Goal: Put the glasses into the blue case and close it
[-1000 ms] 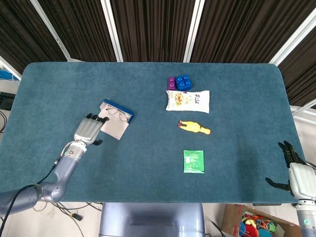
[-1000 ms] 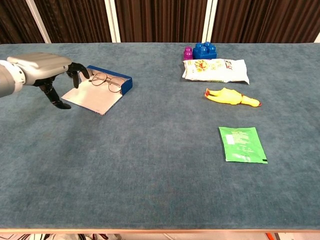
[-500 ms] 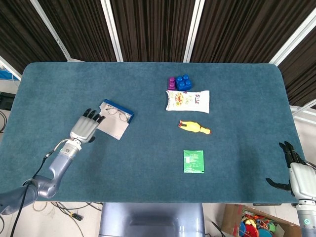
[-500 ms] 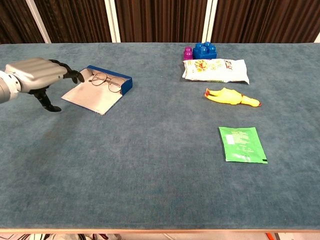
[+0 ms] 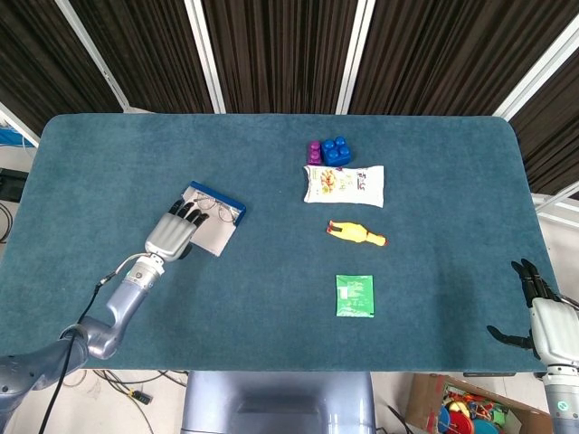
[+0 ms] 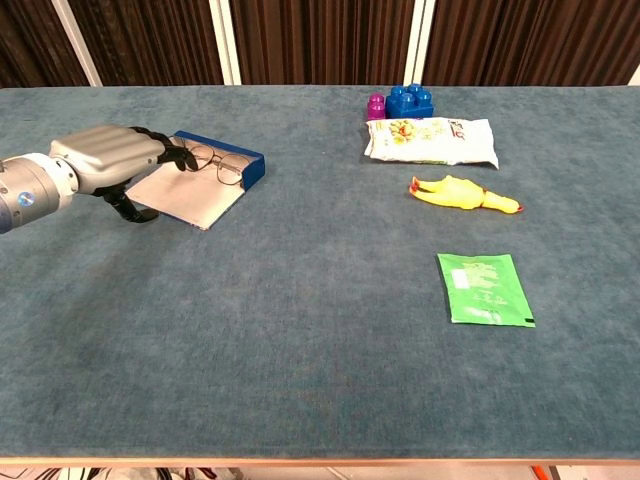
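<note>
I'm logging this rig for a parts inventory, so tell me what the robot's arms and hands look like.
The left hand has a silver-grey metallic back and black fingers. Its wrist is a silver cylinder with a small blue mark in the chest view. The left arm is glossy grey-blue, with a thin black cable looping beside it. The right hand, at the table's edge, shows the same pale grey body and black fingers.

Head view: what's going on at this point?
The left hand reaches over the open blue case on the table's left side, fingers apart, holding nothing. The glasses already lie in the case, against its blue rim, and the lid is not yet closed. The right hand rests idle at the table's right edge, far from the snack bag and toys.
</note>
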You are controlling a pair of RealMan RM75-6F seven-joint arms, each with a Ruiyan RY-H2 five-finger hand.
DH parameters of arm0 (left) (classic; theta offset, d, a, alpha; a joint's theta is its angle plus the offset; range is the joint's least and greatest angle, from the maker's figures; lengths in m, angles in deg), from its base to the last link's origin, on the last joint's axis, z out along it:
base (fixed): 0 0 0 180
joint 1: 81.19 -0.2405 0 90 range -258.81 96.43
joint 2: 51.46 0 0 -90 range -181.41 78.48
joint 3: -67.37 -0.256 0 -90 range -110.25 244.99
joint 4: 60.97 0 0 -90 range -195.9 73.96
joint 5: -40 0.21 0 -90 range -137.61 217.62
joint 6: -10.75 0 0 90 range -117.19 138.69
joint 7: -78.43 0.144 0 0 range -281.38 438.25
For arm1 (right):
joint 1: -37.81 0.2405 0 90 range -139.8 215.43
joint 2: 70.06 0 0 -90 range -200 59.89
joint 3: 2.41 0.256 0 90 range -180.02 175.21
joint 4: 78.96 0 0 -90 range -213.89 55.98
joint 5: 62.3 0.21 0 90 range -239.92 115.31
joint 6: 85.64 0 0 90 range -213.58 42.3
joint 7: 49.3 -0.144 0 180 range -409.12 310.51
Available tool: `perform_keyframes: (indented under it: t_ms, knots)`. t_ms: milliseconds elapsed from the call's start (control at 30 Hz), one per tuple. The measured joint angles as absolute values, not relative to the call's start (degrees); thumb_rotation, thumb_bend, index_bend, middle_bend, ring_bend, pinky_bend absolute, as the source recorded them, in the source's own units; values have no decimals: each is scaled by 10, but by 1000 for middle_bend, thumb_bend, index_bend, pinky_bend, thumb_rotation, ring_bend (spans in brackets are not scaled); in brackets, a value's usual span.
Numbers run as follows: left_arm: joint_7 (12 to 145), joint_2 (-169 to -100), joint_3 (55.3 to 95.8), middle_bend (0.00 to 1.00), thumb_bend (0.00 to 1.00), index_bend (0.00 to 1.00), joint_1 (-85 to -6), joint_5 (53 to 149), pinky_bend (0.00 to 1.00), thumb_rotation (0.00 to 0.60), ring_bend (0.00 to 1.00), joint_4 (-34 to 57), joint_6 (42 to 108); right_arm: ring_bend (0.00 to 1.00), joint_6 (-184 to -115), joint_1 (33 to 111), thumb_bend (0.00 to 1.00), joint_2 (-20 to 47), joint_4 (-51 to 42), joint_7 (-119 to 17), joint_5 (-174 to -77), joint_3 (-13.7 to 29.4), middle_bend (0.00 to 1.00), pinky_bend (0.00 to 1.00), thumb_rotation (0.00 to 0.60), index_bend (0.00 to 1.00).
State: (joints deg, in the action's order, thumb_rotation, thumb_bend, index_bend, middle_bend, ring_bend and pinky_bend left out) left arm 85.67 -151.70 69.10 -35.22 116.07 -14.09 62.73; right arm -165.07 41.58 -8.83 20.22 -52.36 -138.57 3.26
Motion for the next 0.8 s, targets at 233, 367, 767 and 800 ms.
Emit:
perform_keyframes:
  t_ms: [233,367,767,800]
  knots:
    - [854,-1530,693,176,219,178,-347,1169,106,600,70,-153,611,165,-1650,416,166,-88,202,-524,-1385,33,8,292,600,53]
    - [849,-1533,698,164,215,175,-347,1168,96,600,60,-152,602,165,-1651,416,167,-87,202,-523,-1385,33,8,292,600,53]
    - [862,-1541,708,133,171,171,-346,1172,86,600,55,-161,602,165,-1652,416,166,-87,202,-523,-1385,34,8,292,600,55]
    - [862,-1542,708,131,171,171,-346,1174,85,600,55,-163,603,165,-1651,416,166,-87,202,-523,-1384,34,8,292,600,55]
